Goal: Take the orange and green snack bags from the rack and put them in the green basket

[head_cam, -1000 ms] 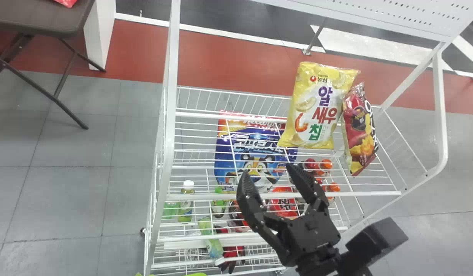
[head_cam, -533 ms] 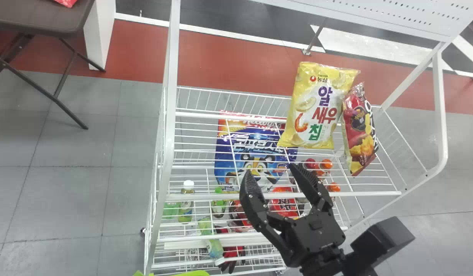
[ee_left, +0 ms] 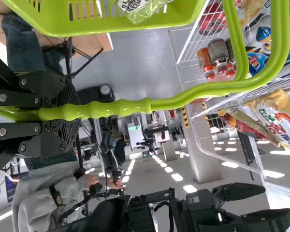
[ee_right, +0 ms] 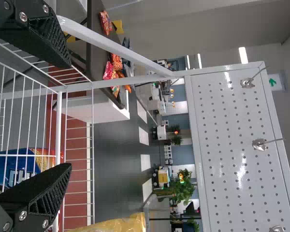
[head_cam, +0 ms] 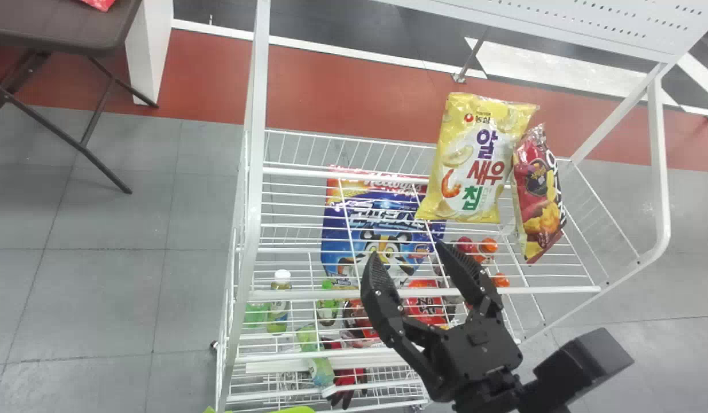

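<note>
Left fingers [ee_left: 68,93] clench the green basket [ee_left: 87,28] by its handle [ee_left: 121,108]; the right fingers [head_cam: 379,284] gape, empty, before the rack [head_cam: 257,126]. Beyond, at the shelf's [head_cam: 560,290] right, the yellow bag [head_cam: 474,166] crowds the red bag [head_cam: 537,195], so a skewed reach could topple both.

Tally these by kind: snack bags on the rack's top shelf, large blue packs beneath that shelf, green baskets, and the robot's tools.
Snack bags: 2 (yellow bag, red bag)
Large blue packs: 1 (blue cereal pack)
Baskets: 1 (green basket)
Tools: 2 (left tool, right tool)
Total: 6
</note>
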Robot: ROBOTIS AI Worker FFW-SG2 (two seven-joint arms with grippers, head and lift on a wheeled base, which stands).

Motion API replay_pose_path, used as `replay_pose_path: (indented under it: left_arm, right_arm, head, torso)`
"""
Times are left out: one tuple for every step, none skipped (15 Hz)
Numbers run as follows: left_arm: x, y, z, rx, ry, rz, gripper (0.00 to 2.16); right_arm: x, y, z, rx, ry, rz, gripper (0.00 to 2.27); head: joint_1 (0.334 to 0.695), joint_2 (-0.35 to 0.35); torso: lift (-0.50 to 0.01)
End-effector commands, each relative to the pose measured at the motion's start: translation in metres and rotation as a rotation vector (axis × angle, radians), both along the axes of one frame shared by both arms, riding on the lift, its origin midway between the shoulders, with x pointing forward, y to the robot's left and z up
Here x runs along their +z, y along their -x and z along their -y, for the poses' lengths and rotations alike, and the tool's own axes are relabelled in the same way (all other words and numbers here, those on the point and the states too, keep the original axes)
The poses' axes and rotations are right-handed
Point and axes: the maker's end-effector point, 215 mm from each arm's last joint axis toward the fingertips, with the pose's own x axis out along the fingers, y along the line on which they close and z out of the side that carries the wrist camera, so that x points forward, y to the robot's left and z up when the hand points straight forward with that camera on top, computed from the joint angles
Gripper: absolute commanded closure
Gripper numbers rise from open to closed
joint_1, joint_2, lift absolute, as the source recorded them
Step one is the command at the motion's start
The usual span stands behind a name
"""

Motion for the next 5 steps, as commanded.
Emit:
replay_pose_path:
  left_arm:
    - [0.0004, 0.0001, -0.0001, -0.001, 0.000, 0.001, 2.15]
    - [0.0005, 0.0007, -0.0005, -0.002, -0.001, 0.001, 2.15]
    - [0.0008, 0.0011, -0.0004, -0.002, 0.000, 0.001, 2.15]
    - [0.0007, 0.0018, -0.0004, -0.002, 0.000, -0.001, 2.15]
    - [0.0007, 0.0018, -0.0004, -0.002, 0.000, -0.001, 2.15]
  right_arm:
    - [0.0002, 0.0009, -0.0009, 0.002, -0.001, -0.001, 0.08]
    - [0.0002, 0.0011, -0.0019, 0.004, -0.002, -0.001, 0.08]
    - [0.0001, 0.0012, -0.0025, 0.005, -0.003, -0.002, 0.08]
    - [0.0011, 0.0012, -0.0028, 0.006, -0.004, 0.002, 0.08]
    - [0.0021, 0.0010, -0.0020, 0.005, -0.003, 0.005, 0.08]
  head:
    - [0.695, -0.350]
    - [0.695, -0.350]
    - [0.695, -0.350]
    - [0.695, -0.350]
    - [0.695, -0.350]
  torso:
    - [0.000]
    - [0.000]
    - [0.000]
    - [0.000]
    - [0.000]
